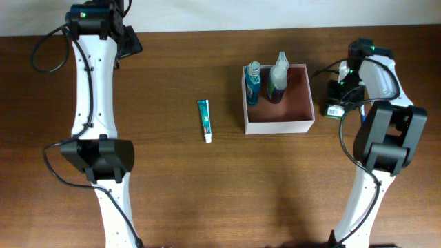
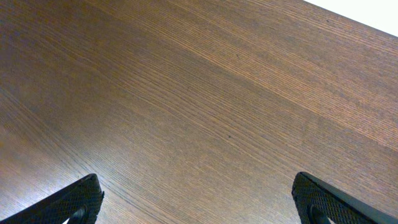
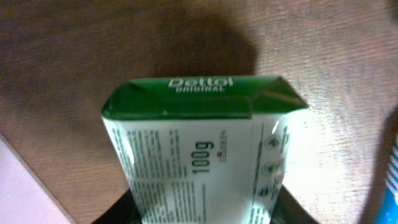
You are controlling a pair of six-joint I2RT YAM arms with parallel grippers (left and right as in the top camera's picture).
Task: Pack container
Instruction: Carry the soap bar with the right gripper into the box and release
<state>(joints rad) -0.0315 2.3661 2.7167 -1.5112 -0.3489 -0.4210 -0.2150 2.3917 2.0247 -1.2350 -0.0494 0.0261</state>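
The container [image 1: 279,127] is a square white-walled box with a reddish-brown inside, right of the table's middle. A blue-green bottle [image 1: 253,81] and a clear spray bottle [image 1: 278,77] stand in its far left part. My right gripper [image 1: 339,96] is just right of the container and is shut on a green-white Dettol soap packet [image 1: 335,109]. In the right wrist view the packet [image 3: 199,149] fills the space between the jaws [image 3: 202,214], over the table. My left gripper [image 1: 129,40] is at the far left edge, and its open, empty jaws [image 2: 199,199] are above bare wood.
A green-white toothpaste tube [image 1: 204,118] lies flat on the table left of the container. Both arm bases stand at the near edge, left [image 1: 96,158] and right [image 1: 386,148]. A pale surface [image 3: 18,193] shows at the lower left of the right wrist view.
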